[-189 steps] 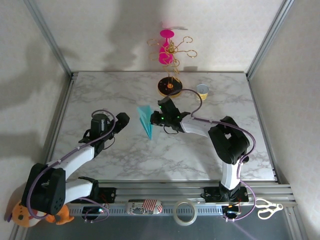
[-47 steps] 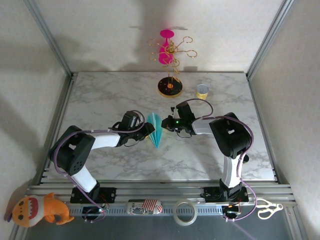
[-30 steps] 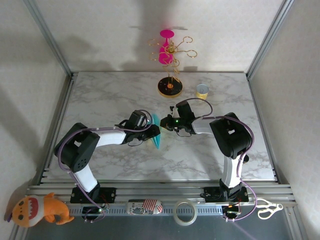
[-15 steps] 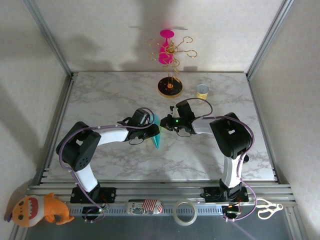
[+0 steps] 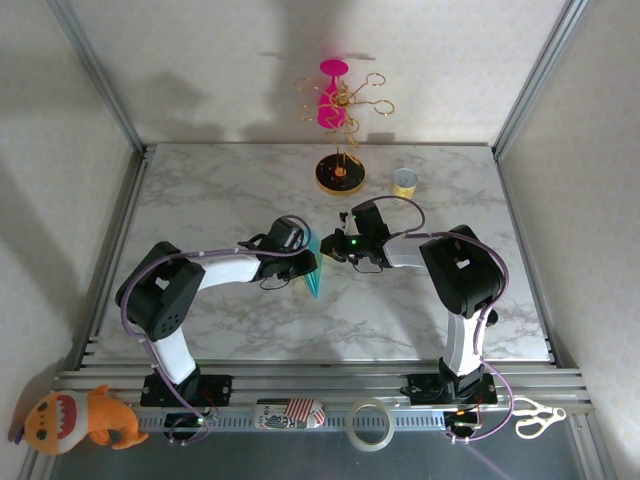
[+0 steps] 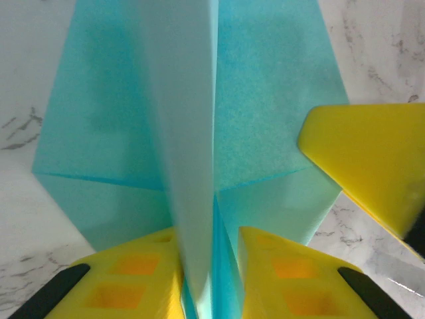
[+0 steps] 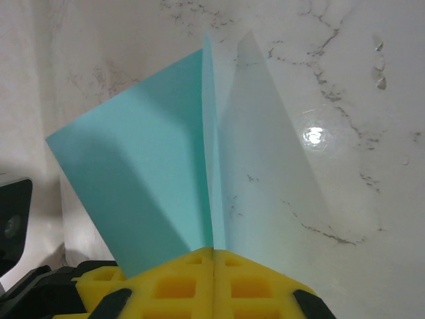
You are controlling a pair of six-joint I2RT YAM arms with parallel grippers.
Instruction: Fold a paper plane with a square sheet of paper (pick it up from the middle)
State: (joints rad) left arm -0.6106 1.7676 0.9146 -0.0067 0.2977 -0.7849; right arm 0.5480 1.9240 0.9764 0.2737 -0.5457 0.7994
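The teal paper plane point(image 5: 314, 278) hangs just above the marble table point(image 5: 200, 200) at its middle, nose toward the near edge. My right gripper point(image 5: 326, 247) is shut on the edge of its right wing; in the right wrist view the pads point(image 7: 214, 251) meet on that edge, with the paper point(image 7: 153, 173) spreading to the left. My left gripper point(image 5: 304, 264) comes in from the left. Its yellow fingers point(image 6: 209, 234) press on either side of the upright ridge point(image 6: 192, 133), folded layers filling the gap. One right-gripper finger point(image 6: 362, 159) shows beside the wing.
A black-and-yellow stand base point(image 5: 340, 174) with gold hooks and a pink glass point(image 5: 333, 95) stands at the back, next to a small yellow cup point(image 5: 404, 182). On the front rail lie a tape roll point(image 5: 368, 424), scissors point(image 5: 535, 415) and a plush toy point(image 5: 75, 420).
My left gripper has slid right onto the plane and its jaws have narrowed round the ridge. The right gripper has moved a little lower and turned.
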